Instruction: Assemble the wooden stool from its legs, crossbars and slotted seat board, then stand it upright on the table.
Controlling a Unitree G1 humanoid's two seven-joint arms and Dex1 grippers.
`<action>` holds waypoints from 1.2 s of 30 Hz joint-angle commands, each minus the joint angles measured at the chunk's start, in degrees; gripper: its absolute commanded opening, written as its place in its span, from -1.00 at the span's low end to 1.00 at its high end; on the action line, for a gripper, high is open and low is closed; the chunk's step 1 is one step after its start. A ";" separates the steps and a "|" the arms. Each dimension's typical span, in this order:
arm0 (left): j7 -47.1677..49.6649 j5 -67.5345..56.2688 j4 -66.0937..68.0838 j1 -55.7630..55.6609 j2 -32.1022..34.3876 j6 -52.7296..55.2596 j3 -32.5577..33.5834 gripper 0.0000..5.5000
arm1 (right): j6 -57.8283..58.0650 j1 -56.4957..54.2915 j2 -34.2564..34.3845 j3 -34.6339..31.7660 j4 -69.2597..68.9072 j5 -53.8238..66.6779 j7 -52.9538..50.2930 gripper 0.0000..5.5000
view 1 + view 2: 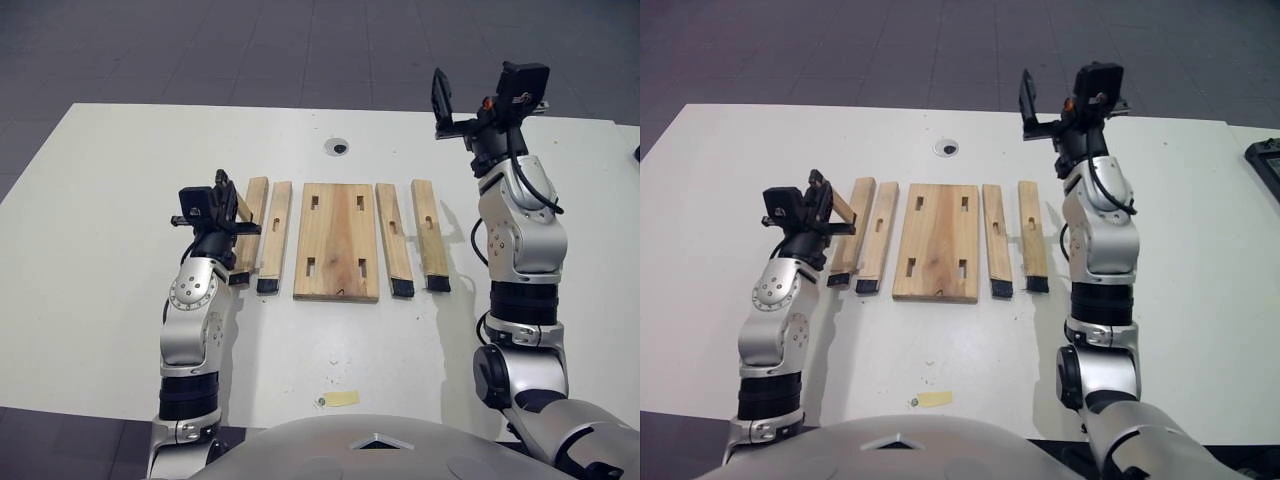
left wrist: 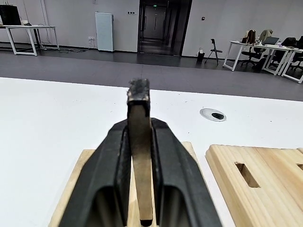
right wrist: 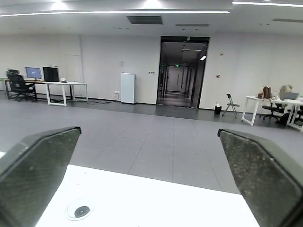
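Nearest, a small yellow tag (image 1: 340,399) was seen on the table (image 1: 100,230). Farther off, the slotted seat board (image 1: 337,240) was laid flat between two pairs of legs (image 1: 275,235). A thin crossbar (image 2: 140,142) was clamped in the left hand (image 1: 224,206), just above the leftmost leg (image 1: 250,230). The right hand (image 1: 478,105) was spread wide, raised at the far right, well apart from the wood.

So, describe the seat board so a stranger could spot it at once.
On the white table, five flat wooden pieces lie in a row. The seat board is the middle one, with two legs on each side. It is much the widest, has four slots, and lacks the legs' black tips.
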 commanded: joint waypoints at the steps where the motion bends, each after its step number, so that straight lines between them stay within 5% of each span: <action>1: 0.41 1.65 3.79 1.73 0.67 7.43 -1.09 -0.85 | 3.23 -2.55 0.19 2.35 -2.87 -0.99 0.53 0.96; 24: -3.21 1.82 6.92 8.75 3.45 15.32 -3.46 -0.85 | 12.11 -10.40 4.17 5.76 -7.58 0.65 1.99 0.96; 36: -4.73 -1.20 4.43 3.34 5.10 18.41 -0.20 -0.85 | 11.95 -10.86 4.49 5.96 -6.44 0.61 2.13 0.96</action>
